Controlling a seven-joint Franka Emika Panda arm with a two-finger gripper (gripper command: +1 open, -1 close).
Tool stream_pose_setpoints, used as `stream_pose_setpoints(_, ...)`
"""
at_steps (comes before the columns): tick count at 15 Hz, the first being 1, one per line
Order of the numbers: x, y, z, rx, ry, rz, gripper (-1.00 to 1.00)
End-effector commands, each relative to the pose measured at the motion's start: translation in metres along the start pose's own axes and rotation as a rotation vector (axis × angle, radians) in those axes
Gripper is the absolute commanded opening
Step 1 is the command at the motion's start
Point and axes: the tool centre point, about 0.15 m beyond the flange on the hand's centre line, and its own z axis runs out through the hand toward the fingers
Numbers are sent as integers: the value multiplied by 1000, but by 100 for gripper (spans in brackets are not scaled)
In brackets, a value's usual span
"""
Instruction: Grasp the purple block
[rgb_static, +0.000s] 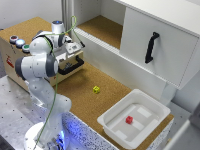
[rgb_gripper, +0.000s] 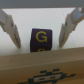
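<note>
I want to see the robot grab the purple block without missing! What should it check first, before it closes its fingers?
1. Purple block in sight: ok in the wrist view; hidden in the exterior view.
2. Gripper open: ok, the fingers stand apart.
3. Block between the fingers: ok, one finger on each side, with gaps showing.
4. Block centred: ok, roughly midway.
5. Fingers low enough to pinch the block: cannot tell from these pictures.
6. Nothing in the way: cannot tell; a wooden edge lies close beside the block.
</note>
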Motion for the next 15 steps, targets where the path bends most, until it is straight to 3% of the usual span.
stream_pose_setpoints(1, -5, -8, 5, -81, -12, 16, -100)
stream_pose_setpoints(8, 1, 23, -28, -79, -23, 118, -100)
stream_pose_setpoints(15, 23, 125, -109, -78, 8, 333, -100)
